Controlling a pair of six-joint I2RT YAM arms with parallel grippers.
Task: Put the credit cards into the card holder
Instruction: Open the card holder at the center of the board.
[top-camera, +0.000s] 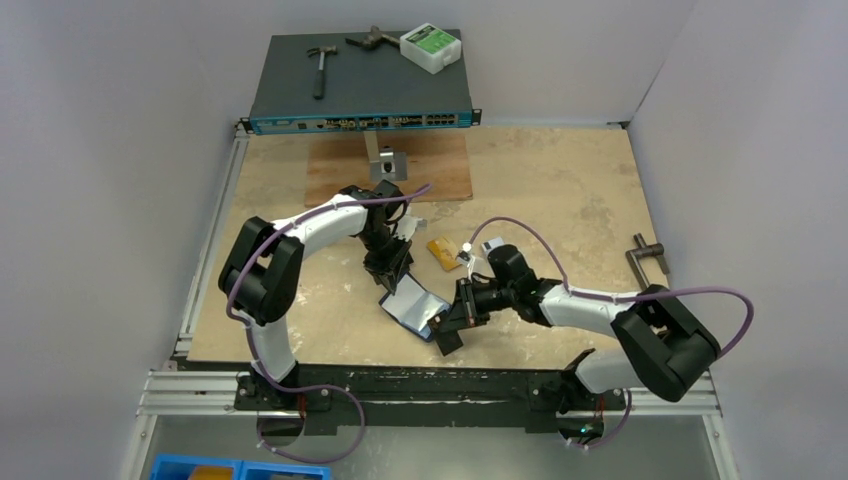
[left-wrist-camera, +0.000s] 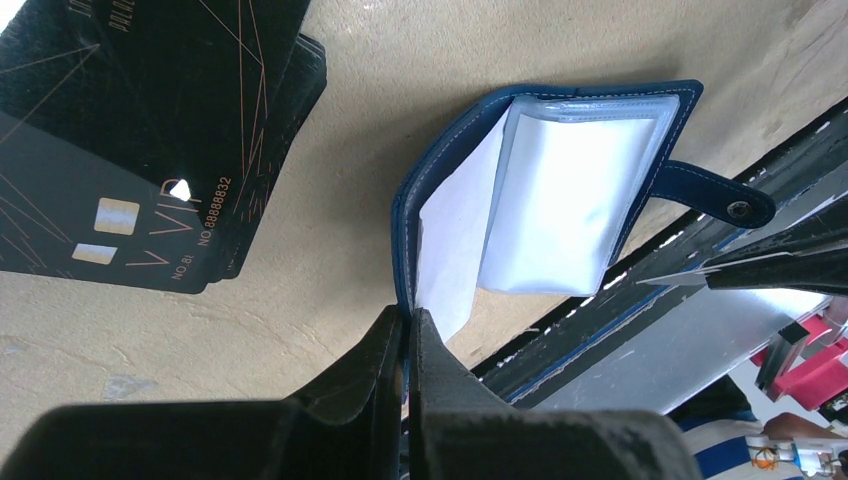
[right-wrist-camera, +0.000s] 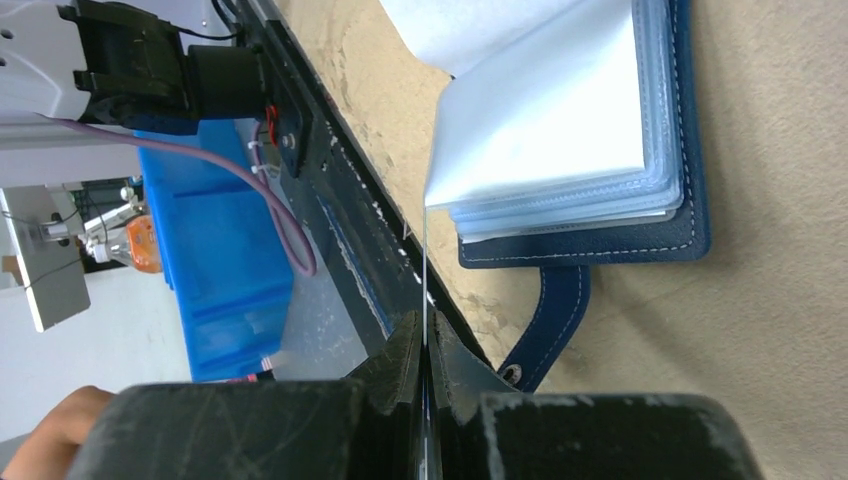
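Note:
The navy-blue card holder (top-camera: 412, 305) lies open near the table's front edge, its clear sleeves (left-wrist-camera: 560, 200) fanned up and its snap tab (right-wrist-camera: 560, 310) lying flat. My left gripper (left-wrist-camera: 405, 315) is shut on the edge of its blue cover. My right gripper (right-wrist-camera: 425, 335) is shut on a thin black credit card (right-wrist-camera: 424, 270) seen edge-on, whose far end reaches the sleeves' corner. A stack of black credit cards (left-wrist-camera: 150, 130) lies on the table behind the holder. An orange-gold card (top-camera: 441, 250) lies behind the holder, between the arms.
A network switch (top-camera: 360, 85) at the back carries a hammer (top-camera: 320, 65) and a white-green box (top-camera: 430, 47). In front of it is a wooden board (top-camera: 390, 170). A metal tool (top-camera: 648, 255) lies at the right. Blue bins (top-camera: 230, 468) sit below the front rail (top-camera: 430, 385).

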